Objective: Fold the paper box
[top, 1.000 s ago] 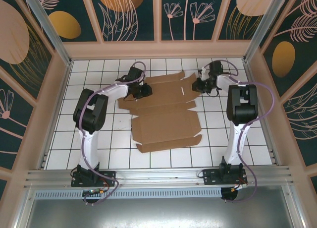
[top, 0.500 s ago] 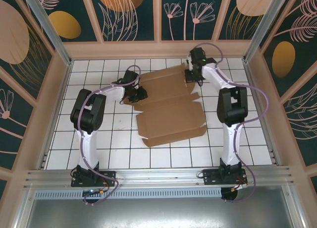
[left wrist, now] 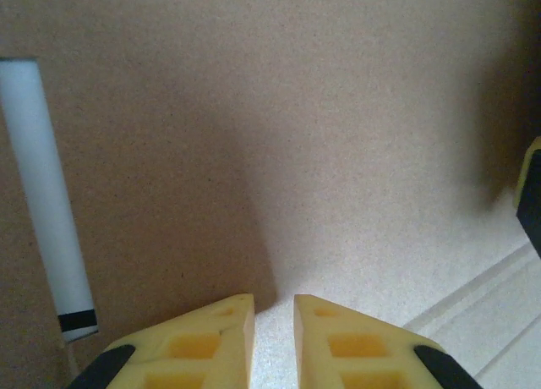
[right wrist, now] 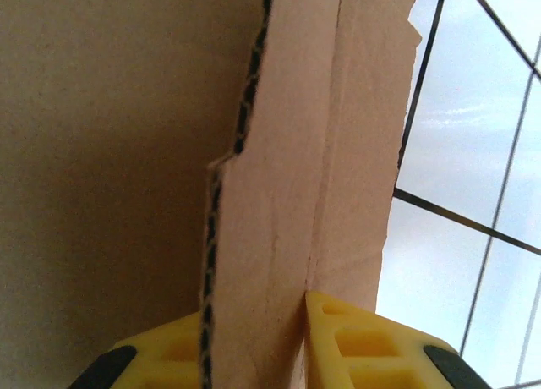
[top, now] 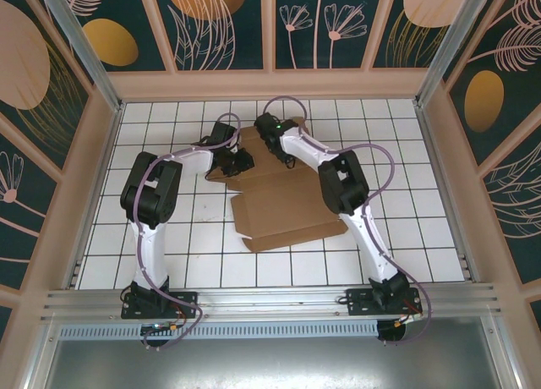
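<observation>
Top external view: paper box (top: pixel 283 211) flat on white tiled table (top: pixel 169 245), far flaps raised. Right gripper (right wrist: pixel 254 338) at box's far edge, clamped on an upright cardboard flap (right wrist: pixel 279 194). Left gripper (left wrist: pixel 273 330) at box's far-left corner, fingers nearly together over bare cardboard, grasping nothing visible.

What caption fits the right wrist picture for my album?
The right claw pinches a flap edge of the paper box above the white tiled table.
</observation>
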